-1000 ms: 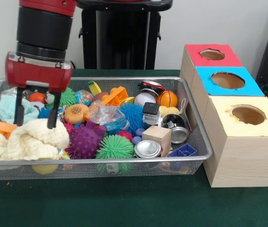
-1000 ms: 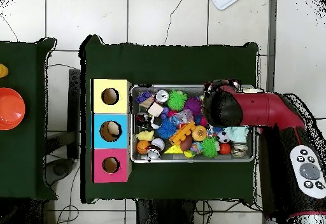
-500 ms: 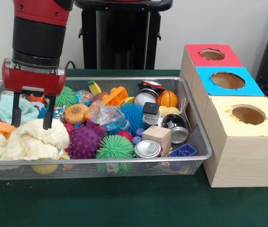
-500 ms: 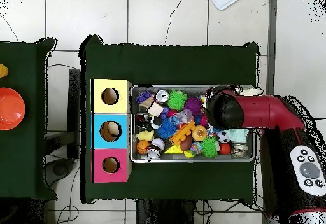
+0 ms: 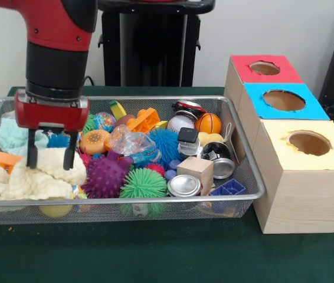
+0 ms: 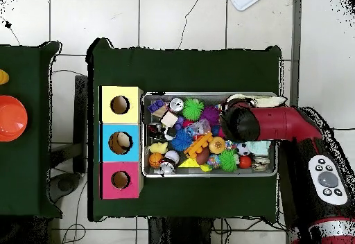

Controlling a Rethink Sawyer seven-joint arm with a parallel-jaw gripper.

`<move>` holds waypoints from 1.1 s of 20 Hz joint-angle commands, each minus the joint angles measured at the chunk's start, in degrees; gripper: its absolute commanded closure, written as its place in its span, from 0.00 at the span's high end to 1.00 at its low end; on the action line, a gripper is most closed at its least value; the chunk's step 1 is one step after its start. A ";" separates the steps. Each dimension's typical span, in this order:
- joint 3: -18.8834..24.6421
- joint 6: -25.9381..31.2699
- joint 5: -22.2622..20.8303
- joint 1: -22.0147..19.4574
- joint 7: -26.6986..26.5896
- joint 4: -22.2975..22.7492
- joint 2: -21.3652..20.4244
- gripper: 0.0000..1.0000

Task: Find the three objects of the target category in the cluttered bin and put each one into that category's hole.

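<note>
Claw released, prongs spread, empty, hanging over cream cloth at bin end farthest from boxes. I read this as lining up a soft grab from above, cloth sitting atop clutter and easiest to reach. Target category not told; my guess is cloths, second pale teal cloth just behind. Three-hole box row stands beside bin on table, holes up for drop-in. Versus half second ago: claw shifted slightly toward boxes and dropped a bit lower; spread unchanged.
</note>
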 commanded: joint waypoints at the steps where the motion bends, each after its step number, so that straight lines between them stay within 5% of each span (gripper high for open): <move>1: 1.93 -0.96 -6.13 -0.92 -8.38 -1.12 6.52 1.00; 22: 0.83 0.91 -16.57 -0.77 -11.11 -4.23 8.05 1.00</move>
